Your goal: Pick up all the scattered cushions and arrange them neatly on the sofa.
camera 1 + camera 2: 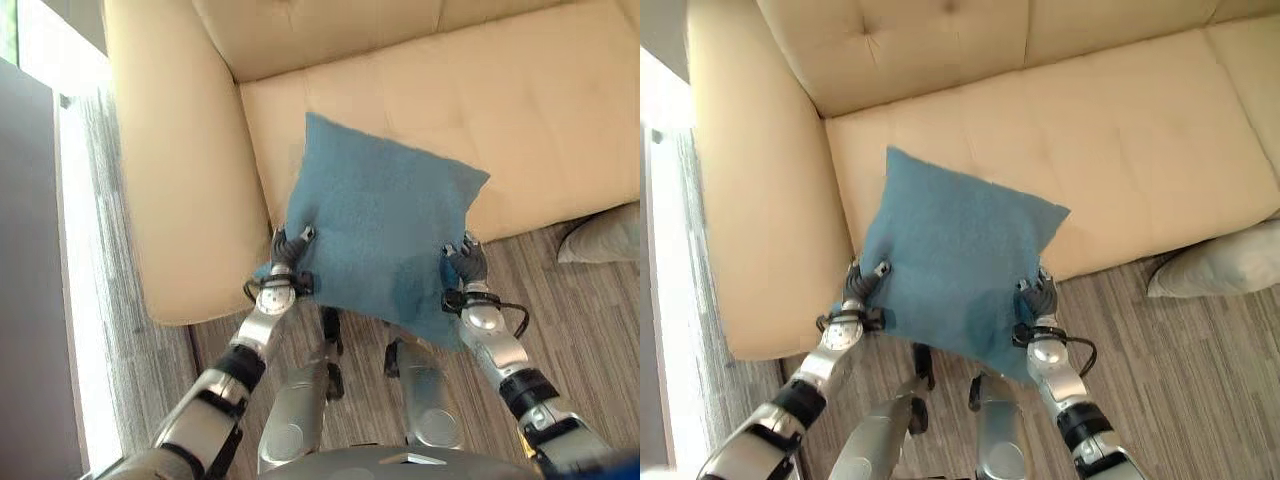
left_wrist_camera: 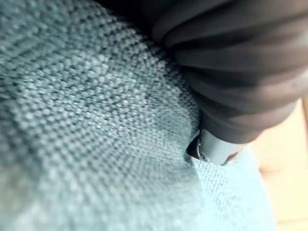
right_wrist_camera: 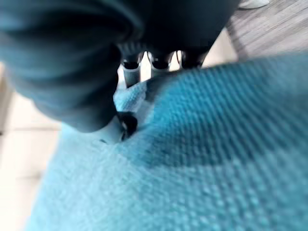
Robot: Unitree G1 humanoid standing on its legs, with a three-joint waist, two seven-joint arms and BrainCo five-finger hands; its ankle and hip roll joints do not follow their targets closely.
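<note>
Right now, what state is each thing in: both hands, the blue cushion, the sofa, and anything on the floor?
blue cushion: held up by both hands, far part over the sofa seat's front edge.
left hand: shut on the blue cushion's left edge.
right hand: shut on the blue cushion's right edge.
sofa: seat bare apart from the blue cushion.
grey cushion: lying on the floor, at the sofa's foot.

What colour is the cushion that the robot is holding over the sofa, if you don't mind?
The cushion is plain blue, clearest in the right eye view.
</note>
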